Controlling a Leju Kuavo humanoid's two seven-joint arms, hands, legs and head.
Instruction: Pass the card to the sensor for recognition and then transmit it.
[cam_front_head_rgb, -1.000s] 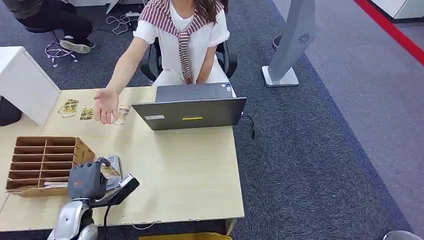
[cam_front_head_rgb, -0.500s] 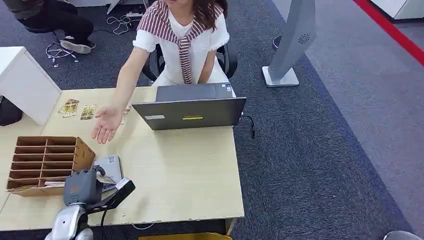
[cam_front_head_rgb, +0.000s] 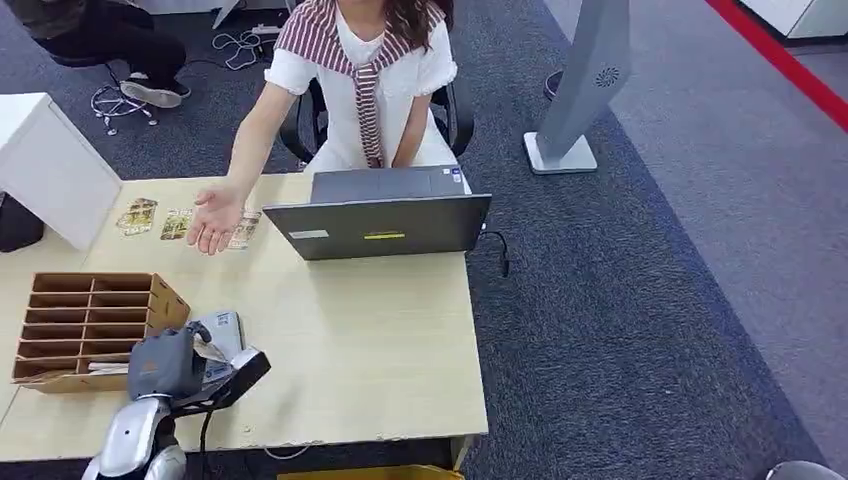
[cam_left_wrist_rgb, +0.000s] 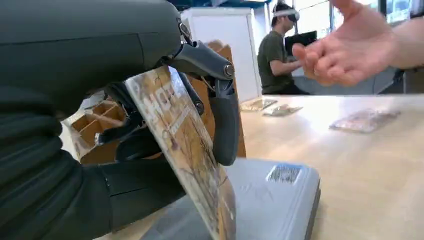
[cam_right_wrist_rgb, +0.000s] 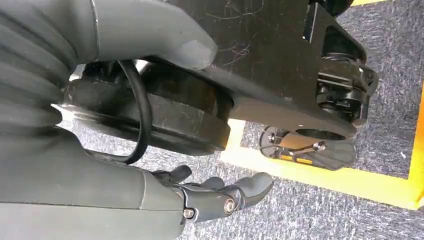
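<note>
Grey and flat, the sensor (cam_left_wrist_rgb: 260, 200) is lying on the table (cam_front_head_rgb: 380, 350) directly beneath the left hand (cam_front_head_rgb: 165, 362), which is pinching the card (cam_left_wrist_rgb: 182, 150) on edge, its lower corner nearly touching; the person's open hand (cam_front_head_rgb: 215, 220) is waiting well beyond; the right hand (cam_right_wrist_rgb: 220, 197) is hanging loose, holding nothing.

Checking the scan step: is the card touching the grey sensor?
Cannot tell. In the left wrist view the card, gripped by the left hand, has its lower edge right at the sensor, hiding any gap.
</note>
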